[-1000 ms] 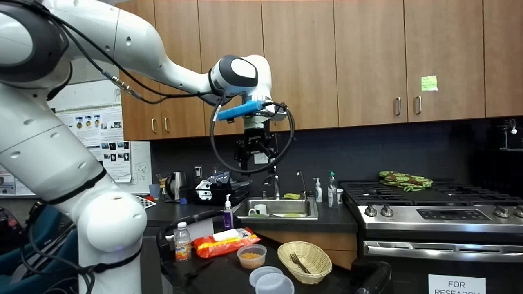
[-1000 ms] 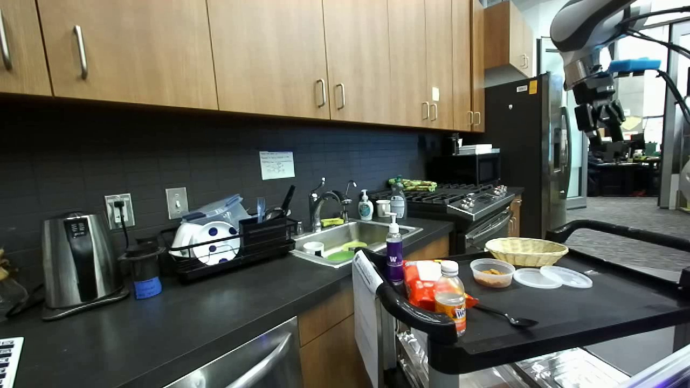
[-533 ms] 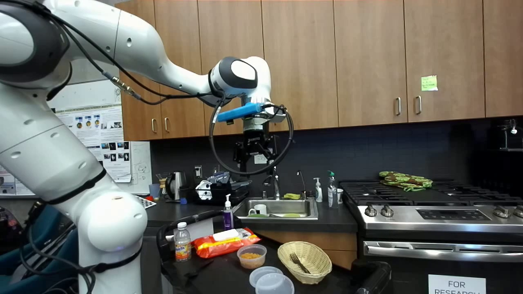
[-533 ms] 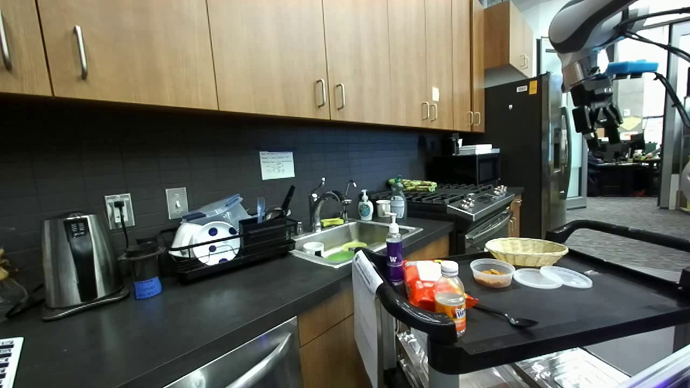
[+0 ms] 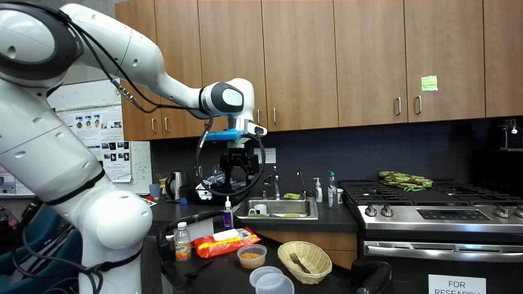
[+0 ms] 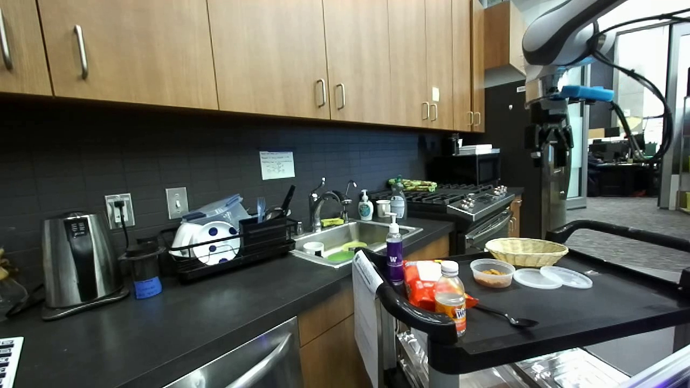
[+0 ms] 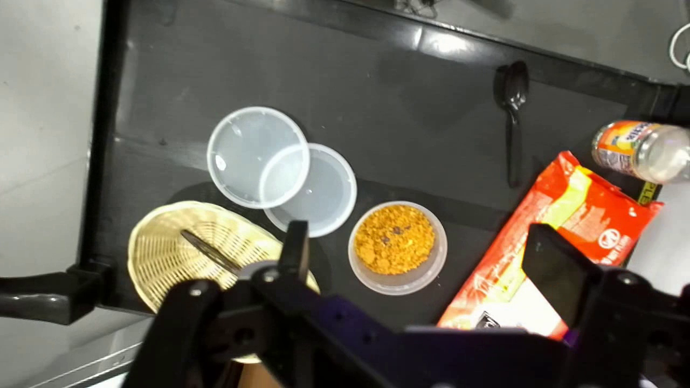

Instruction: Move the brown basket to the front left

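Observation:
The brown basket (image 5: 316, 259) is a shallow straw-coloured woven basket with a dark fork (image 5: 300, 263) lying in it. It stands on the black cart top (image 6: 587, 318) and also shows in an exterior view (image 6: 525, 253). In the wrist view the basket (image 7: 161, 258) is at the lower left, partly hidden behind the left finger. My gripper (image 7: 418, 229) is open and empty, its fingers wide apart. It is high above the cart, over the container of orange food and the red package. The gripper also shows in both exterior views (image 5: 238, 183) (image 6: 549, 156), clear of the basket.
On the cart are a clear container of orange food (image 7: 393, 242), two overlapping lids (image 7: 253, 145), a red package (image 7: 501, 269), a drink bottle (image 7: 630, 148), a black spoon (image 7: 515, 118) and a purple pump bottle (image 6: 395, 256). Raised black handles (image 6: 609, 229) edge the cart.
The arm and gripper have moved left and down in both exterior views, and the gripper now points more straight down. The basket and other things on the cart have not moved.

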You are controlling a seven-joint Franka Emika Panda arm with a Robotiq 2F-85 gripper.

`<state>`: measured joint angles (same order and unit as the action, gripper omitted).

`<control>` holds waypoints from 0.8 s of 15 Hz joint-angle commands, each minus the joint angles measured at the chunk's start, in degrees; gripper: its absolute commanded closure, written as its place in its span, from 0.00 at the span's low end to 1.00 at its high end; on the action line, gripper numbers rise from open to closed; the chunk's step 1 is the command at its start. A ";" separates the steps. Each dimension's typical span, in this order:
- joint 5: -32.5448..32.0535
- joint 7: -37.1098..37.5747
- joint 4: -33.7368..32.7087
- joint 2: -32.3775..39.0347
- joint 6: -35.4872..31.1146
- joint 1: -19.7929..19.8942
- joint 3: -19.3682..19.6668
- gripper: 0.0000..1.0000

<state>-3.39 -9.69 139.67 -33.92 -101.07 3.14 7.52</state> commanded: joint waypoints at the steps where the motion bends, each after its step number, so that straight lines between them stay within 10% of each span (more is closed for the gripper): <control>1: 2.49 6.07 2.67 1.05 -8.31 -1.89 -4.59 0.00; 12: 1.86 6.80 2.92 1.56 -9.22 -2.35 -5.67 0.00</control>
<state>-1.57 -2.88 142.70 -32.37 -110.42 0.73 1.92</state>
